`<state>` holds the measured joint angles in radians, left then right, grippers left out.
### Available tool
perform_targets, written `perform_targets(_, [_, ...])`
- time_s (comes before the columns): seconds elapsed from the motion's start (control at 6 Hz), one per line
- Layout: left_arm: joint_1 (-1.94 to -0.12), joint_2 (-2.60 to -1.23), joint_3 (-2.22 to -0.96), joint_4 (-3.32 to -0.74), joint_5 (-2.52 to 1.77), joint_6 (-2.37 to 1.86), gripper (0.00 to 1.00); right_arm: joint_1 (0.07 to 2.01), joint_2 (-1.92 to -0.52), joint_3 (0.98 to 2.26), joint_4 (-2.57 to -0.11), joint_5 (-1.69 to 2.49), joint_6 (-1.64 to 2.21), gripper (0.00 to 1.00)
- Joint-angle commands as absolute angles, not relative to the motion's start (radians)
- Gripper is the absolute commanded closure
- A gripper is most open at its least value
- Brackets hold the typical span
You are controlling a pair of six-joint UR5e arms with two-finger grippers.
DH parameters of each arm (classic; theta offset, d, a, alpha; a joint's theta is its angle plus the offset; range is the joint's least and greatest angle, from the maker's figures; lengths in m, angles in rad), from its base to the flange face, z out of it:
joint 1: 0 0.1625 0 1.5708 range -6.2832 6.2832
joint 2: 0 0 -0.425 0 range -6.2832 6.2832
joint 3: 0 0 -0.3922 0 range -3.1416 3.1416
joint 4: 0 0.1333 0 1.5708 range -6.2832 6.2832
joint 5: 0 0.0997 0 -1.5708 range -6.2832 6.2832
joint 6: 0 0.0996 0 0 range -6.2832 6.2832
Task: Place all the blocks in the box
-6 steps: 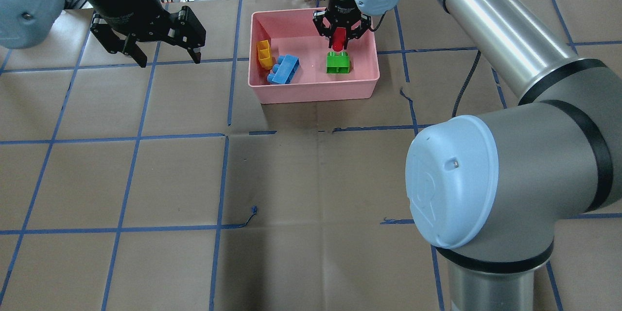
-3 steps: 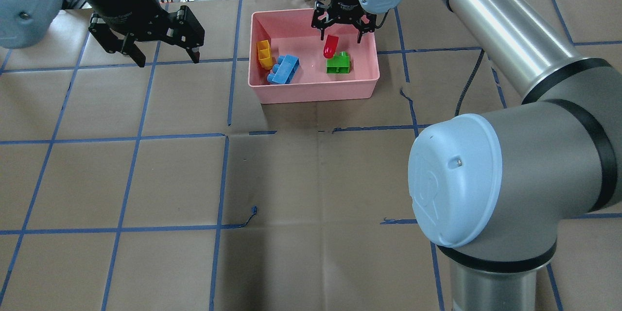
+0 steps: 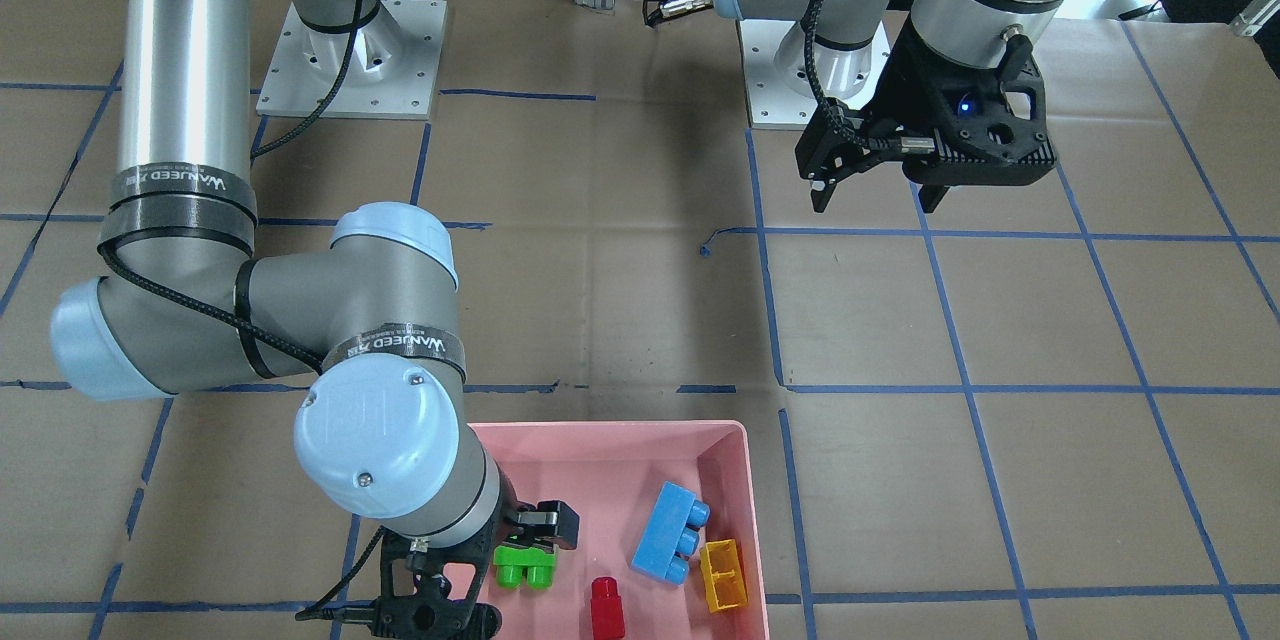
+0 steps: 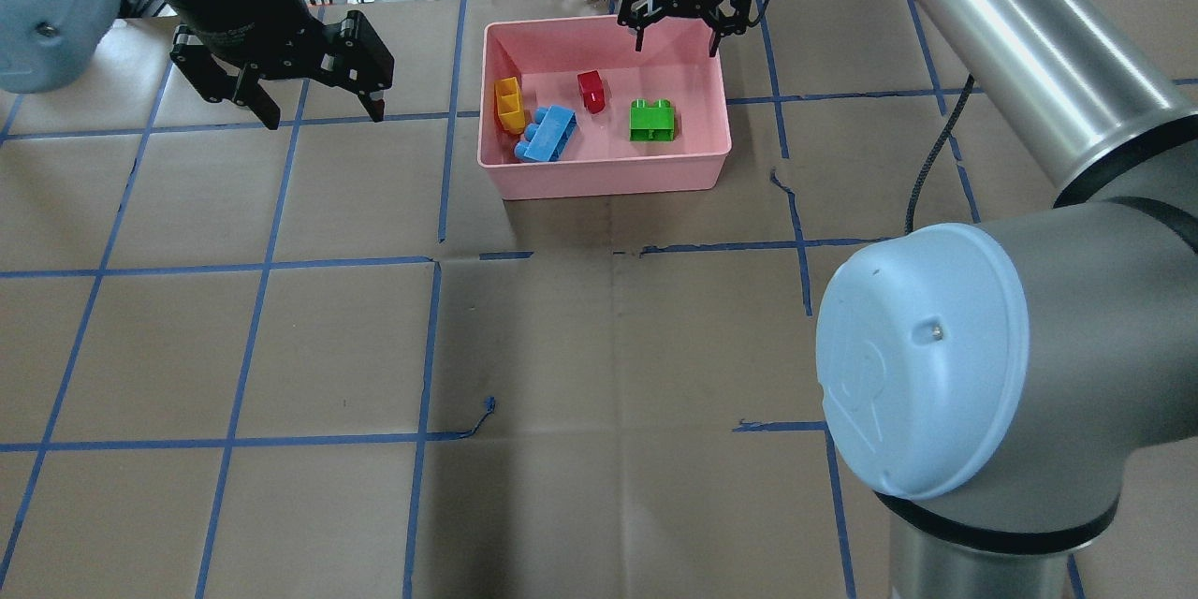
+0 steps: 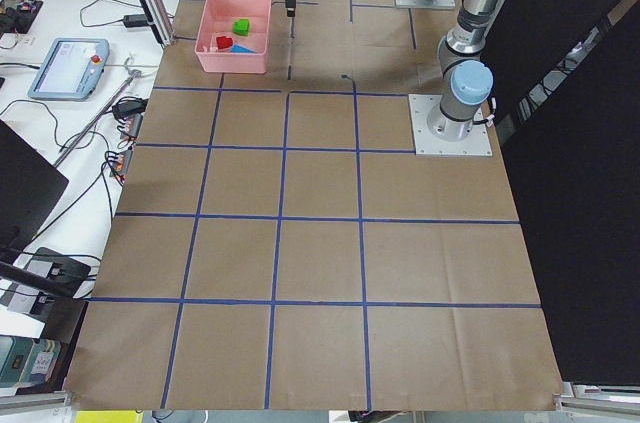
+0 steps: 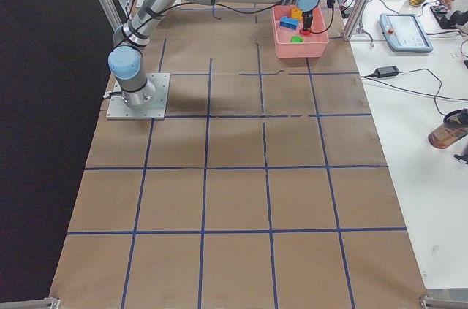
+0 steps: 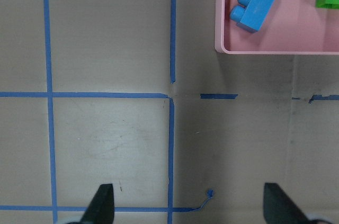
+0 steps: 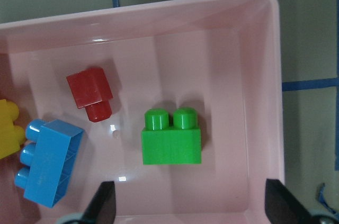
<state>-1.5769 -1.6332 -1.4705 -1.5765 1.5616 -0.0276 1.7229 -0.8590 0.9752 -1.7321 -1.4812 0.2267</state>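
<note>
Pink box (image 4: 608, 178) holds all 4 blocks (image 4: 547, 133); red block (image 4: 591, 91) lies just left of my right gripper (image 4: 677, 42), jaws wide, empty; left gripper (image 4: 325, 117) wide, well apart.

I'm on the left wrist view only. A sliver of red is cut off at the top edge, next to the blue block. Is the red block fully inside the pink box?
Observer: Yes. In the overhead view the red block lies wholly on the floor of the box, between the blue block and the green block, touching neither.
Operator: Is the right claw holding anything?
Observer: No. The right claw is open and empty above the box.
</note>
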Motion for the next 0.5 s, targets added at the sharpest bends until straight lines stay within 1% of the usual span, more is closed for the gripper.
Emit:
perform_targets(0.0, [-1.577,-1.632,-1.470,-1.577,1.562,-0.028,0.00,1.662,-0.976,1.003,-1.529,-1.524,0.116,0.01])
perform_targets(0.17, [-1.577,-1.632,-1.468,-1.585,1.565,-0.028,0.00,1.637,-1.079,1.090,-1.497,-1.540,0.088,0.01])
perform_targets(0.33, [-1.574,-1.618,-1.477,-1.591,1.568,-0.028,0.00,1.623,-1.207,1.229,-1.499,-1.551,0.086,0.01])
